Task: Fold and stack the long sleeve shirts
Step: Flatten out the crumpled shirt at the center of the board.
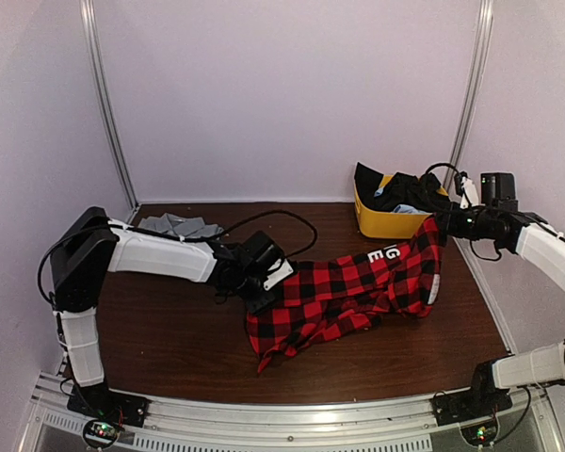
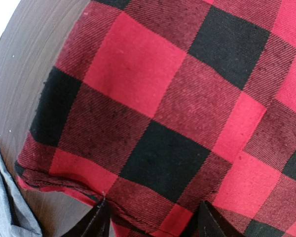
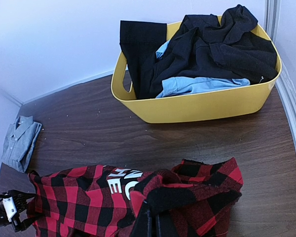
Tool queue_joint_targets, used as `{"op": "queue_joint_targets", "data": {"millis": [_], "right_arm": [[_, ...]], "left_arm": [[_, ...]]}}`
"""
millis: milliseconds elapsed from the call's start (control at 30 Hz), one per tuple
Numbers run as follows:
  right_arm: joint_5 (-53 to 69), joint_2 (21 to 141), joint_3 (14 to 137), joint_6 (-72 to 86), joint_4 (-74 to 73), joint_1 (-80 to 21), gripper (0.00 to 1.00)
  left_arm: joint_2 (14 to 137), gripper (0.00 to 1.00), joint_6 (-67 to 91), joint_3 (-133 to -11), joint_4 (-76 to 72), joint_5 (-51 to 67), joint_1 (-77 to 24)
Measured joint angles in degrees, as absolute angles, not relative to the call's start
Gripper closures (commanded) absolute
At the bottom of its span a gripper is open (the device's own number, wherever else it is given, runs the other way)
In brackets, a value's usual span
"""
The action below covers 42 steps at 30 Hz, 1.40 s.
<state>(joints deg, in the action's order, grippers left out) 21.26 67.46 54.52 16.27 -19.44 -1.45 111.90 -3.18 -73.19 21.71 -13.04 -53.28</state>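
Scene: a dark wooden table (image 1: 169,330) inside white walls, with both arms reaching onto it.

Red-and-black flannel shirt (image 1: 348,292): lay crumpled across the middle of the table. Its right end was raised off the wood and its left end was low, at the left arm. White letters (image 1: 384,254) showed on the cloth near the raised end.

Right gripper (image 1: 443,224): clenched on the raised right end of the flannel shirt. In the right wrist view its fingers (image 3: 147,222) stood close together with the cloth (image 3: 113,197) bunched over them.

Left gripper (image 1: 259,299): at the flannel's left edge. In the left wrist view its fingers (image 2: 96,222) were spread well apart. The checked cloth (image 2: 177,113) lay between them and filled most of the picture, its hem just above the tips. It looked released rather than pinched.

Grey shirt (image 1: 174,226): folded small, at the far left of the table behind the left arm and apart from the flannel. It also showed in the right wrist view (image 3: 19,143) and at the left wrist view's lower left corner (image 2: 5,207).

Yellow plastic bin (image 1: 381,224): at the far right of the table, just behind the raised end of the flannel.

Bin contents: a black garment (image 3: 212,44) heaped up and hanging over the rim, with light blue cloth (image 3: 197,86) under it.
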Motion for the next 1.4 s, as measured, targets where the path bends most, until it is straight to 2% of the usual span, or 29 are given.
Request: {"op": "queue_joint_targets", "data": {"millis": [133,333,500,533,767,867,1067,1400], "right_arm": [[21.43,67.51,54.37,16.27,-19.4,-1.45,1.0],[21.78,67.57,53.82,16.27,-19.2,-1.45,1.0],[21.93,67.72,53.74,16.27,-19.03,-1.45,1.0],[21.93,67.75,53.74,16.27,-19.03,-1.45,1.0],[22.02,67.77,53.74,16.25,-19.03,-1.45,1.0],[22.04,67.9,53.71,16.25,-19.0,-1.45,1.0],[22.2,68.16,53.71,16.25,-18.74,-1.45,1.0],[22.31,68.2,53.63,16.25,-18.61,-1.45,1.0]], "left_arm": [[112.14,0.5,-3.55,-74.28,22.57,-14.22,-53.3],[112.71,0.73,-3.6,-74.74,22.63,-14.55,-53.32],[112.97,0.83,-3.55,-74.74,22.59,-14.44,-53.32],[112.97,0.82,-3.55,-74.74,22.57,-14.31,-53.32],[112.95,0.59,-3.57,-74.78,22.55,-11.68,-53.32],[112.92,0.55,-3.75,-74.78,22.41,-9.69,-53.32],[112.92,0.54,-4.19,-74.76,22.41,-8.29,-53.36],[113.21,0.61,-5.69,-74.89,22.96,-11.92,-53.36]]}}
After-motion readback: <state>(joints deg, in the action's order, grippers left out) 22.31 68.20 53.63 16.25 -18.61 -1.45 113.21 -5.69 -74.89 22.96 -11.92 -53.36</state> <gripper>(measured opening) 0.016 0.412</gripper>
